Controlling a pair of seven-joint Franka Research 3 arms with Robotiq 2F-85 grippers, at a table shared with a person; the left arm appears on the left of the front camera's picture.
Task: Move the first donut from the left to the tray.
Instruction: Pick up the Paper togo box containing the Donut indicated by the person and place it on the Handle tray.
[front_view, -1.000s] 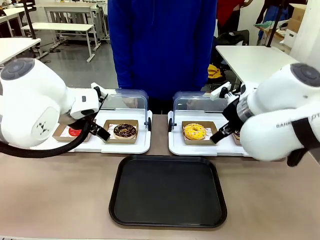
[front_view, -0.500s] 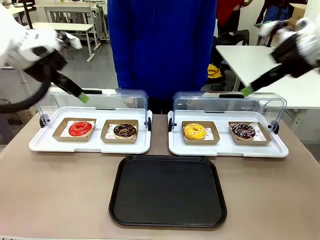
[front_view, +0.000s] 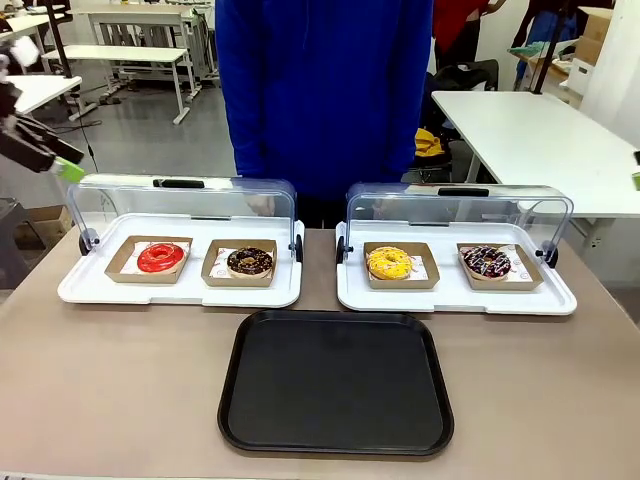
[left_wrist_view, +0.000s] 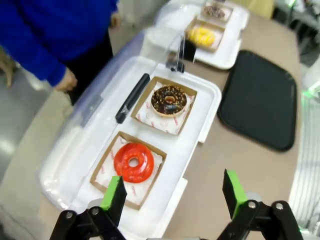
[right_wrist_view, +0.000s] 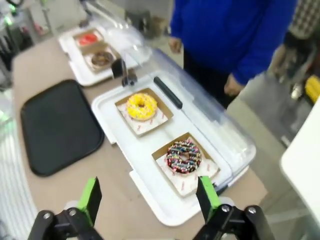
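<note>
Zero items on the tray (front_view: 335, 382); approach step in hand.
My left gripper (left_wrist_view: 174, 187) hangs high at far left, jaws wide apart; right gripper (right_wrist_view: 149, 192) likewise apart; the first donut (left_wrist_view: 133, 162) sits in its holder (left_wrist_view: 101, 165) on the far-left white tray (left_wrist_view: 207, 112), lid (left_wrist_view: 90, 107) open; next: lower left gripper, straddle the holder, close gently.

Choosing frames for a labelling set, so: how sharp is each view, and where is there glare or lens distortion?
Front view: sharp, evenly lit, the first donut and the tray crisp, faint reflections on the clear lids. Left wrist view: softer, lines bowed by the wide angle, glare whitening the white display tray. Right wrist view: soft overall, blurriest around the person at the top.
</note>
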